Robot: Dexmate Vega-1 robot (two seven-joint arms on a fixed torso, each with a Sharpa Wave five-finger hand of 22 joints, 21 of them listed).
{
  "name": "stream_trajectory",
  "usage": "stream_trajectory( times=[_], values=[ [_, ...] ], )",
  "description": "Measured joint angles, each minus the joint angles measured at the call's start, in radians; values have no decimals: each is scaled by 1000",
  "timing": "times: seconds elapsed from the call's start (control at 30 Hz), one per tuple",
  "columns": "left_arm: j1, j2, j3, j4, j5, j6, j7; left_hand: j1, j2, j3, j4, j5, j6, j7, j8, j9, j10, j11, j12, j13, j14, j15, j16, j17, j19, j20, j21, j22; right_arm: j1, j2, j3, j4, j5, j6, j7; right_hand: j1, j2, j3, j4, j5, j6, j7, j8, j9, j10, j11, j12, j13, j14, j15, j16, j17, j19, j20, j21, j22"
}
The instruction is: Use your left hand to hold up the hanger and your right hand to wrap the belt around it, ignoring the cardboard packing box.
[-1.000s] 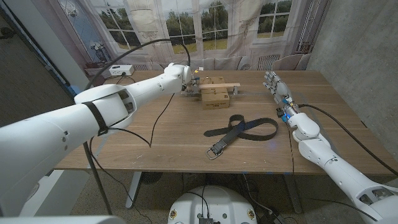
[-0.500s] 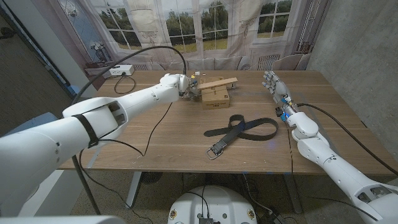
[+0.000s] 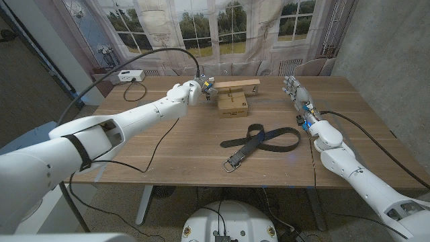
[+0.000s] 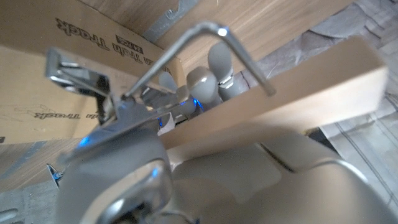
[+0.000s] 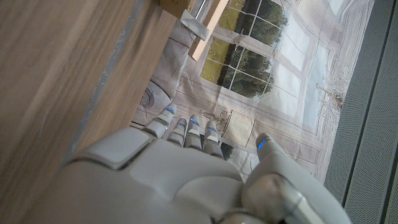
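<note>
hanger (image 3: 236, 83) had gone up off the cardboard box (image 3: 232, 105) in the left hand (image 3: 199, 89) — so wrapping could start — belt (image 3: 261, 142) lay mid-table, right hand (image 3: 298, 95) open, empty.

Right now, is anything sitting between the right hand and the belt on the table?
Nothing visible. The right hand stands open at the table's right side, and only bare wood lies between it and the belt.
</note>
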Motion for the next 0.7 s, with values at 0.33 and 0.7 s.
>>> stream_trajectory(
  times=[0.33,0.7],
  values=[
    [45,81,-26,-113,85,-42,92,-22,7,4,-4,15,-2,5,50,64,-1,0,50,0,3,3,22,14,0,0,8,6,-49,-38,-1,-99,-39,-43,-65,28,25,21,-21,0,0,0,0,0,5,-5,0,0,0,0,0,-2,0,0,0,0],
    [117,168,-90,-221,158,-84,207,-44,9,16,-9,23,-6,8,73,74,-10,-3,100,0,3,3,30,7,0,0,10,4,-143,-116,5,-293,-130,-166,-182,150,46,73,-109,-15,45,6,11,3,43,-7,0,0,54,0,11,-2,34,9,4,0]
  ],
)
